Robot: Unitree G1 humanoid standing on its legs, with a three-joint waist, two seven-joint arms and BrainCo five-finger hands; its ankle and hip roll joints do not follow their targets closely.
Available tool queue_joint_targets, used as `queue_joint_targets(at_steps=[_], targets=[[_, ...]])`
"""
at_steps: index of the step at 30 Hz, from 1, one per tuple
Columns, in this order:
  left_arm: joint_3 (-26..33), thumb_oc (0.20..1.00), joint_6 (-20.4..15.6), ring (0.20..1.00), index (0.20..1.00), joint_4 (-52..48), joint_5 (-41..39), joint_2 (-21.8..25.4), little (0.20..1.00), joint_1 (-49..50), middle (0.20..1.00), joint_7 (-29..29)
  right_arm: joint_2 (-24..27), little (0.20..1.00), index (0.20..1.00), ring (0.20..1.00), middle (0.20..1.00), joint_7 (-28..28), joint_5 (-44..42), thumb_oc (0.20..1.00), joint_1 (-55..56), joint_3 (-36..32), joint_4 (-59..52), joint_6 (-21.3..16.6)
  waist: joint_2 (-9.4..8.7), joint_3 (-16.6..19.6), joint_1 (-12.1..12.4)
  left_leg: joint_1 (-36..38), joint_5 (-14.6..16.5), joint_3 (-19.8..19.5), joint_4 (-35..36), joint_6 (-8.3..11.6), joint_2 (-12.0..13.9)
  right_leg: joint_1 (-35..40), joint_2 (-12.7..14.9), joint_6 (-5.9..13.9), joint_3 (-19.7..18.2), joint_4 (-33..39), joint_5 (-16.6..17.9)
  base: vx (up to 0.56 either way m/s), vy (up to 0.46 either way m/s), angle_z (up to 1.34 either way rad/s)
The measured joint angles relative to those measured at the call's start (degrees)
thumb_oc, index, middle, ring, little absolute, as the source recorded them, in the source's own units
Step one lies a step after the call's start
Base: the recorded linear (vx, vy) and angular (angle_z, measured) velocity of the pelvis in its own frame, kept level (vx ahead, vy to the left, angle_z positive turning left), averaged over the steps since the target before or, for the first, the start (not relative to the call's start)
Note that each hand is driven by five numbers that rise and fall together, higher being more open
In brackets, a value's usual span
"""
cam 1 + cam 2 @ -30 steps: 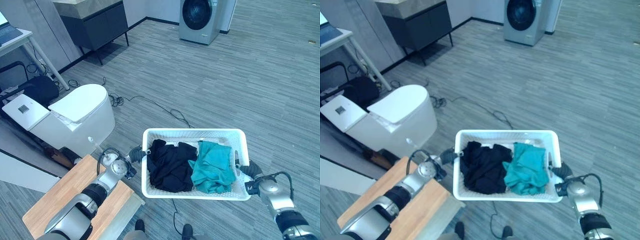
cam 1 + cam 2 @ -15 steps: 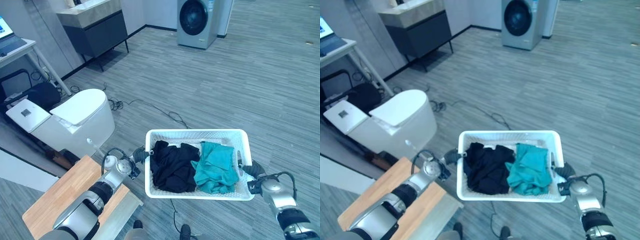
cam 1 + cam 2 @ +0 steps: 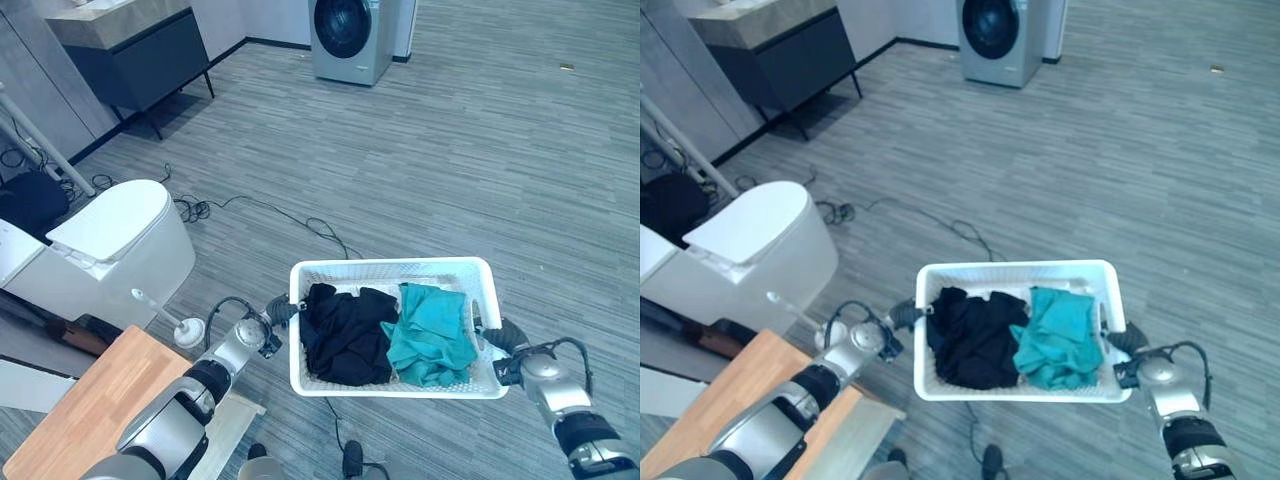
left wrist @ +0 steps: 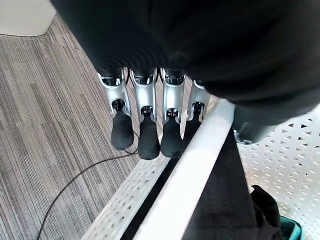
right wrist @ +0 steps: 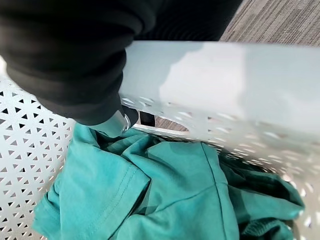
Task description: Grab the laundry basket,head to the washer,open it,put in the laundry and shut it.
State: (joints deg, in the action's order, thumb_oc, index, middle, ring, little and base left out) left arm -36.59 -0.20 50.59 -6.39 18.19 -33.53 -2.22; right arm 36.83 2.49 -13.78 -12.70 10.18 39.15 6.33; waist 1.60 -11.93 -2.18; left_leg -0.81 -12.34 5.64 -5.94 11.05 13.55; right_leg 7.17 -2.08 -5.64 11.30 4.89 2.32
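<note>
Left wrist view: left hand [image 4: 150,125] fingers curled under the white basket [image 3: 480,275] rim. Right hand [image 3: 508,338] at opposite rim, grip apparently closed; washer [image 3: 345,35] well ahead.

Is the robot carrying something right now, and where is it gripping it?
Yes, the white laundry basket, holding black and teal clothes. The left hand and the right hand each grip the rim at opposite ends.
</note>
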Motion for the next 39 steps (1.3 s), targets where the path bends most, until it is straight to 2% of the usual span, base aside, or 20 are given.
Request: queue_joint_targets(at_steps=[6, 11, 13, 15, 16, 18, 19, 20, 21, 24, 25, 27, 28, 29, 30, 31, 33, 35, 38, 39], targets=[[0.03, 0.2, 0.01, 0.2, 0.2, 0.05, 0.0, 0.06, 0.2, -0.08, 0.2, 0.47, -0.1, 0.2, 0.2, 0.2, 0.2, 0.0, -0.03, 0.2, -0.84, 0.36, 0.76, 0.0, 0.04, -0.05, -0.03, -0.12, 0.02, -0.01, 1.21, 0.01, -0.39, -0.7, 0.45, 0.86, 0.14, 0.03, -0.15, 0.0, 0.072, 0.02], [-0.3, 0.2, -0.17, 0.2, 0.2, -0.09, 0.0, 0.04, 0.2, -0.35, 0.2, 1.15, -0.1, 0.2, 0.2, 0.2, 0.2, -0.76, -0.03, 0.2, -3.3, 0.38, 2.54, -0.09, 0.28, -1.6, -0.21, -0.39, 0.25, 0.38, 0.98, -0.29, -2.36, -1.31, 2.65, 1.69, -1.95, 0.02, 0.16, 0.03, 0.143, -0.15], [-0.29, 0.2, -0.18, 0.2, 0.2, -0.41, 0.0, 0.06, 0.2, -0.34, 0.2, 1.24, -0.14, 0.2, 0.2, 0.2, 0.2, -0.87, -0.03, 0.2, -3.28, 0.38, 2.54, -0.08, 0.25, -1.62, -0.17, -0.12, 1.02, 1.41, 0.78, -1.21, -3.36, -1.35, 3.69, 2.62, -2.92, 0.03, 0.3, 0.09, 0.245, -0.14], [-0.27, 0.2, -0.08, 0.2, 0.2, -1.89, 0.0, 0.53, 0.2, -0.01, 0.2, 1.28, -0.16, 0.2, 0.2, 0.2, 0.2, -0.94, 0.0, 0.2, -3.22, -0.01, 2.47, -0.09, 0.57, -1.92, 0.07, 1.38, 4.3, 1.24, 1.59, -4.55, -5.45, -1.42, 5.1, 4.64, -3.34, -0.5, 0.66, 0.11, 0.293, -0.23], [-0.26, 0.2, -0.08, 0.2, 0.2, -2.81, 0.04, 0.68, 0.2, 0.28, 0.2, 1.32, -0.03, 0.2, 0.2, 0.2, 0.2, -0.92, 0.04, 0.2, -3.02, -0.09, 2.35, -0.09, 1.2, -2.14, -0.01, 3.47, 4.05, 1.82, 4.62, -5.31, -6.43, -1.74, 5.1, 5.35, -4.05, -2.08, 0.07, 0.06, 0.288, -0.28], [-0.46, 0.2, 0.03, 0.2, 0.2, -3.36, 0.19, 0.66, 0.2, -1.0, 0.2, 1.47, 0.01, 0.2, 0.2, 0.2, 0.2, -0.71, 0.09, 0.2, -1.98, -1.55, 1.22, -0.07, 3.76, -3.38, -0.93, 7.13, 6.96, 3.32, 9.39, -9.44, -8.0, -6.95, 6.11, 9.14, -4.42, -15.94, -4.86, 0.0, 0.158, 0.05], [-1.22, 0.2, 0.04, 0.2, 0.2, -2.94, 0.23, 0.67, 0.2, -2.99, 0.2, 1.49, 0.24, 0.2, 0.2, 0.2, 0.2, -0.75, 0.07, 0.2, -1.7, -2.17, 0.5, -0.04, 4.61, -4.27, -2.29, 6.89, 9.65, 2.46, 8.58, -9.58, -7.84, -12.98, 7.18, 12.1, -4.75, -28.41, -6.97, 0.06, 0.005, 0.42], [-1.25, 0.2, 0.08, 0.2, 0.2, -2.98, 0.26, 0.83, 0.2, -3.86, 0.2, 1.54, 0.2, 0.2, 0.2, 0.2, 0.2, -0.71, 0.06, 0.2, -1.39, -2.2, 0.11, 0.11, 4.22, -4.4, -2.43, 6.88, 11.52, 2.36, 8.47, -8.6, -8.23, -16.77, 8.68, 13.48, -4.75, -34.53, -8.6, 0.11, -0.028, 0.3], [-1.24, 0.2, -0.08, 0.2, 0.2, -1.56, 0.26, 1.34, 0.2, -4.21, 0.2, 2.06, -0.88, 0.2, 0.2, 0.2, 0.2, -0.82, -0.01, 0.2, -1.96, -1.4, 0.49, 0.1, 1.68, -4.45, -1.32, 6.79, 13.01, 2.97, 7.17, -9.9, -10.62, -20.12, 12.41, 13.07, -6.66, -38.11, -11.09, 0.09, -0.04, -0.02], [-1.27, 0.2, -0.09, 0.2, 0.2, 0.32, 0.27, 1.85, 0.2, -4.37, 0.2, 2.04, -1.85, 0.2, 0.2, 0.2, 0.2, -0.89, -0.01, 0.2, -3.31, -0.9, 1.08, 0.03, 1.97, -4.86, -0.23, 6.29, 14.12, 2.31, 5.63, -10.27, -11.93, -22.46, 18.2, 15.31, -9.68, -32.14, -10.7, 0.24, -0.227, 0.02], [-1.2, 0.2, -0.29, 0.2, 0.2, 1.05, 0.27, 1.59, 0.2, -4.65, 0.2, 2.2, -2.34, 0.2, 0.2, 0.2, 0.2, -0.87, -0.01, 0.2, -3.52, -0.6, 1.83, 0.01, 2.1, -4.94, -0.16, 6.47, 15.0, 1.31, 5.47, -10.32, -12.0, -22.53, 18.89, 15.15, -10.68, -30.47, -11.09, 0.38, -0.373, 0.28], [-0.79, 0.2, -0.46, 0.2, 0.2, 2.24, 0.35, 1.85, 0.2, -4.81, 0.2, 2.41, -2.96, 0.2, 0.2, 0.2, 0.2, -0.83, -0.05, 0.2, -3.57, 0.93, 2.26, 0.11, 1.94, -4.81, -0.5, 6.62, 15.39, -0.57, 5.02, -9.65, -11.91, -21.04, 19.83, 17.27, -14.19, -20.4, -7.79, 0.29, -0.306, 0.48], [-0.5, 0.2, -0.54, 0.2, 0.2, 2.59, 0.53, 1.92, 0.2, -4.77, 0.2, 2.78, -3.56, 0.2, 0.2, 0.2, 0.2, -0.84, -0.06, 0.2, -3.16, 1.69, 2.34, 0.15, 0.86, -4.52, -0.63, 6.79, 15.54, -2.19, 4.66, -8.58, -11.87, -19.37, 20.16, 17.03, -16.18, -14.62, -4.22, 0.22, -0.285, 0.64], [-0.56, 0.2, -0.57, 0.2, 0.2, 2.34, 0.68, 2.21, 0.2, -4.66, 0.2, 2.95, -4.09, 0.2, 0.2, 0.2, 0.2, -0.75, -0.11, 0.2, -2.76, 1.75, 2.61, 0.14, -0.44, -4.06, -0.32, 7.03, 15.86, -3.33, 4.74, -7.98, -11.94, -18.18, 20.22, 16.21, -15.67, -12.31, -2.6, 0.31, -0.448, 0.86], [0.05, 0.2, -0.49, 0.2, 0.2, 2.49, 0.85, 1.71, 0.2, -4.36, 0.2, 3.24, -4.56, 0.2, 0.2, 0.2, 0.2, -0.81, -0.09, 0.2, -2.58, 1.8, 2.91, 0.27, -1.32, -3.73, -0.6, 7.88, 16.23, -5.24, 5.23, -6.44, -11.07, -16.7, 18.87, 16.91, -16.18, -12.45, 0.63, 0.34, -0.625, 0.91], [0.65, 0.2, -0.42, 0.2, 0.2, 2.42, 0.83, 0.69, 0.2, -2.59, 0.2, 4.15, -4.48, 0.2, 0.2, 0.2, 0.2, -0.98, -0.08, 0.2, -2.55, 1.78, 3.18, 0.82, 0.99, -2.36, -0.49, 8.57, 16.05, -6.89, 6.54, -5.92, -6.56, -16.55, 14.77, 16.42, -13.42, -15.05, -0.53, 0.23, -0.466, 0.77], [1.39, 0.2, -0.46, 0.2, 0.2, 2.23, 0.79, 0.74, 0.2, -1.2, 0.2, 4.24, -4.33, 0.2, 0.2, 0.2, 0.2, -0.99, -0.07, 0.2, -2.71, 1.77, 2.6, 0.8, 1.56, -1.95, 0.58, 8.11, 14.33, -7.37, 4.03, -6.08, -2.05, -15.07, 10.32, 13.61, -10.34, -16.74, -2.89, 0.14, -0.36, 0.45], [1.59, 0.2, -0.46, 0.2, 0.2, 2.14, 0.59, 0.72, 0.2, -0.11, 0.2, 4.14, -4.21, 0.2, 0.2, 0.2, 0.2, -1.2, -0.03, 0.2, -2.99, 1.31, 2.04, 0.74, -0.7, -0.98, 1.43, 4.87, 10.1, -9.99, -1.8, -7.01, 0.63, -13.25, 8.1, 9.86, -7.54, -16.42, -4.01, 0.13, -0.424, 0.37], [1.71, 0.2, -0.44, 0.2, 0.2, 1.71, 0.29, 0.5, 0.2, 0.46, 0.2, 4.12, -3.44, 0.2, 0.2, 0.2, 0.2, -1.65, -0.02, 0.2, -3.38, 1.14, 1.11, 0.58, -1.42, -0.26, 1.18, 1.61, 4.01, -11.94, -7.11, -6.53, 2.12, -10.54, 5.27, 6.89, -4.72, -15.49, -4.97, 0.08, -0.387, 0.27], [2.02, 0.2, -0.2, 0.2, 0.2, -0.27, 0.09, 0.77, 0.2, 0.59, 0.2, 4.19, -2.9, 0.2, 0.2, 0.2, 0.2, -2.25, -0.03, 0.2, -2.58, 1.1, -0.14, 0.59, -1.91, -0.12, 1.53, -1.87, -0.63, -12.52, -13.07, -6.8, 3.61, -8.72, 3.74, 4.58, -3.4, -13.82, -4.79, 0.05, -0.299, 0.39]])
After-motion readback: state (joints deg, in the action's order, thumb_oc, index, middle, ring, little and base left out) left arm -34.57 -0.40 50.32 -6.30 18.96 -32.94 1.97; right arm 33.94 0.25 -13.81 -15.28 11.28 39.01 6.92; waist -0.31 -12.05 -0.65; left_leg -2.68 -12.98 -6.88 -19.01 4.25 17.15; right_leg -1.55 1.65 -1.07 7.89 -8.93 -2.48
